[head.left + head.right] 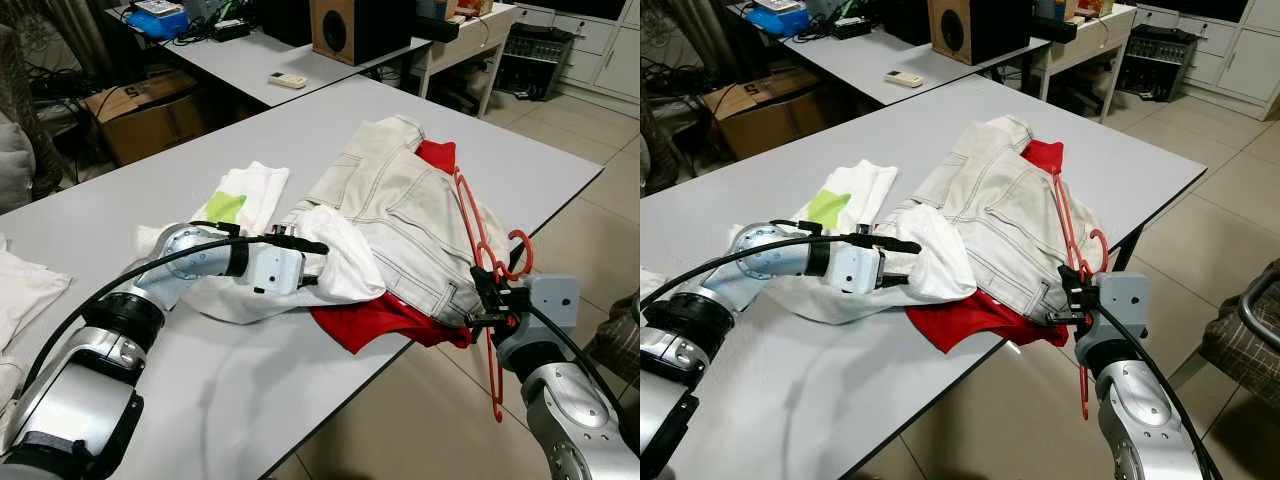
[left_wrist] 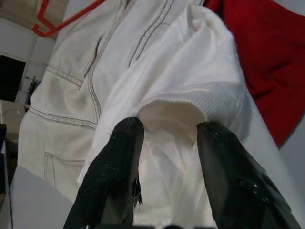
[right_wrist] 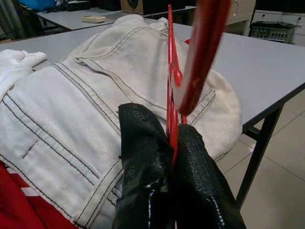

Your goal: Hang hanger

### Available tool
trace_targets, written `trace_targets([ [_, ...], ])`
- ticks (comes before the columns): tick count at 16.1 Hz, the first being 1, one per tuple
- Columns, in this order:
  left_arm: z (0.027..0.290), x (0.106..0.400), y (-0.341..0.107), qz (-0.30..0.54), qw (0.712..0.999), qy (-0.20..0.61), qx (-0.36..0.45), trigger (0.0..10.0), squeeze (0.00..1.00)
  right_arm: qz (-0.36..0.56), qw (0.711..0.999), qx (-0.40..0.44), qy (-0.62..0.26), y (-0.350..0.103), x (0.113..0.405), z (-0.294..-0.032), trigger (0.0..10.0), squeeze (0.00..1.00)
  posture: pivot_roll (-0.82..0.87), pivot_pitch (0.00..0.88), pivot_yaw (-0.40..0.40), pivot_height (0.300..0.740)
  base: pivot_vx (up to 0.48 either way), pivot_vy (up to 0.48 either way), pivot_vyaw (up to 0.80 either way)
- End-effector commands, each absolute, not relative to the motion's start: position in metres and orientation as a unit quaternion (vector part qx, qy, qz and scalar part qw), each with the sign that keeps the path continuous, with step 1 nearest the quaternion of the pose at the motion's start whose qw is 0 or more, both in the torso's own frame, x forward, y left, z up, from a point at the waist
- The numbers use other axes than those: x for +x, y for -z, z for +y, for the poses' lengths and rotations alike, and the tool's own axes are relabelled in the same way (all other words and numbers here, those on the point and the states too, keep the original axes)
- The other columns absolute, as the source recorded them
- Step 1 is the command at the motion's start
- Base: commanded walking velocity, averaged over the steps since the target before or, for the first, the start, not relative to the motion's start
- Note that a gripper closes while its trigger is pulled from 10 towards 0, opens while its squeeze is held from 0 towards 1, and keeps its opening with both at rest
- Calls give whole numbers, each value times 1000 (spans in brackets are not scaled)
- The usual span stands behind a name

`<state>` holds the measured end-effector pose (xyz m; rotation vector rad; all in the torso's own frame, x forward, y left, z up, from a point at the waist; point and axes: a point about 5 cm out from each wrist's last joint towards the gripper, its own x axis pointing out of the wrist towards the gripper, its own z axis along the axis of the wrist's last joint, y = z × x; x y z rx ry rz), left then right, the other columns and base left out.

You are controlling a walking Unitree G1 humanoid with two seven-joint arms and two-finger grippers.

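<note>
The right claw (image 1: 487, 296) is at the near right edge of the grey counter (image 1: 500, 150), with both black fingers clamped together on the red hanger (image 1: 478, 235). In the right wrist view the thin red bar of the hanger runs up from between the closed fingers (image 3: 143, 157). The hanger lies tilted across the right side of the cream jeans (image 1: 400, 215). Its hook (image 1: 520, 250) curls just above the claw, and one end hangs below the counter edge beside the right forearm.

The left claw (image 1: 312, 262) is over the white garment at the left part of the clothing pile. Its fingers are apart. In the left wrist view the two fingers (image 2: 119, 162) straddle a fold of a white garment (image 1: 335, 260), which bulges between them; actual contact with the cloth cannot be confirmed.

The pile lies at the centre right of the counter. The jeans lie on top of a red garment (image 1: 375, 320), which reaches the near edge. A second white garment with a green patch (image 1: 228, 207) lies left of the pile.

A second counter (image 1: 270, 55) stands farther back, carrying a remote control (image 1: 287, 80) and a wooden speaker (image 1: 340, 30).
</note>
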<state>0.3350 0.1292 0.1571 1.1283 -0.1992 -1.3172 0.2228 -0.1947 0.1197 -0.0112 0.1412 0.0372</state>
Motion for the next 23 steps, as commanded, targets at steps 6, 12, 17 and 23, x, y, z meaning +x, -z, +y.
trace_targets([
  [6, 127, 325, -149, -80, 625, 615, 475, 0, 0, 75, 997, -5, -27, -120, 223, -193, 10000, 0, -243, 0, 108, 719, 0, 0, 0],
  [12, 118, 318, -146, -93, 665, 619, 408, 0, 0, 78, 997, -7, -29, -120, 222, -193, 10000, 0, -247, 0, 107, 719, 0, 0, 0],
  [17, 115, 309, -141, -91, 683, 626, 366, 0, 0, 80, 996, -7, -31, -119, 221, -193, 10000, 0, -248, 0, 106, 719, 0, 0, 0],
  [23, 102, 306, -173, -130, 748, 616, 210, 0, 0, 80, 996, -10, -37, -119, 221, -193, 10000, 0, -248, 0, 98, 719, 0, 0, 0],
])
